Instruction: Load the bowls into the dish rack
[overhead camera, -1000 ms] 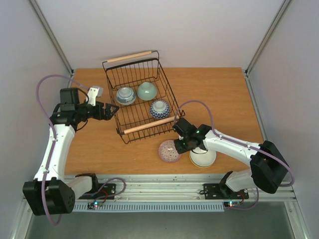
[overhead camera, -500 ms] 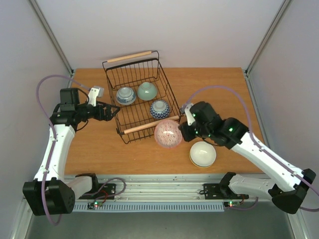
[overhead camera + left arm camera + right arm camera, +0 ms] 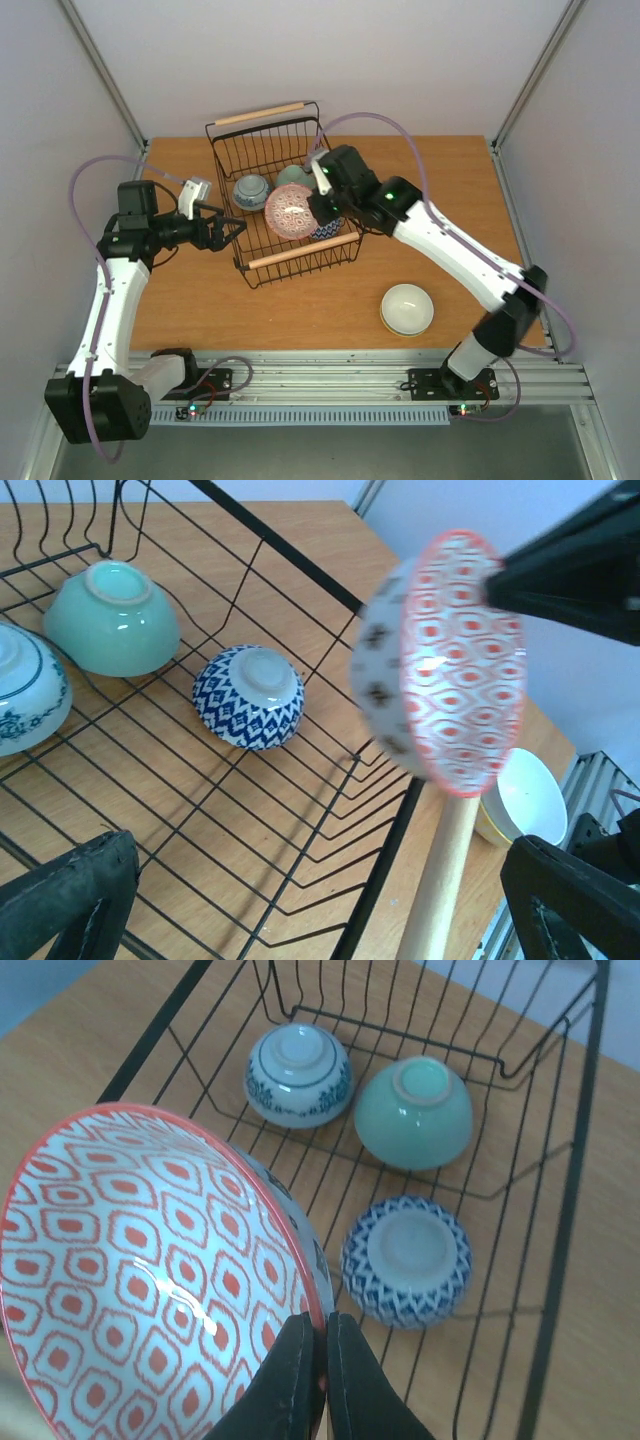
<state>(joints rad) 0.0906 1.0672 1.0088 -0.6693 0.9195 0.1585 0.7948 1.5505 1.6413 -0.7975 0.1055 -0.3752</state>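
Observation:
The black wire dish rack (image 3: 225, 190) stands at the table's back centre. Three bowls lie upside down in it: a pale blue-and-white one (image 3: 298, 1073), a mint green one (image 3: 413, 1112) and a dark blue patterned one (image 3: 407, 1260). My right gripper (image 3: 318, 205) is shut on the rim of a red-patterned bowl (image 3: 291, 211) and holds it on edge above the rack's floor (image 3: 150, 1280). My left gripper (image 3: 228, 232) is open and empty at the rack's left side, its fingers (image 3: 70, 900) wide apart. The red-patterned bowl also shows in the left wrist view (image 3: 455, 670).
A cream bowl with a yellow outside (image 3: 407, 308) sits upright on the table near the front right. The rack's near wooden handle (image 3: 300, 251) lies below the held bowl; the far handle (image 3: 260, 114) is at the back. Frame posts flank the table.
My right arm lifted the red-patterned bowl from the table in front of the rack and carried it back and left over the rack. My left arm barely moved.

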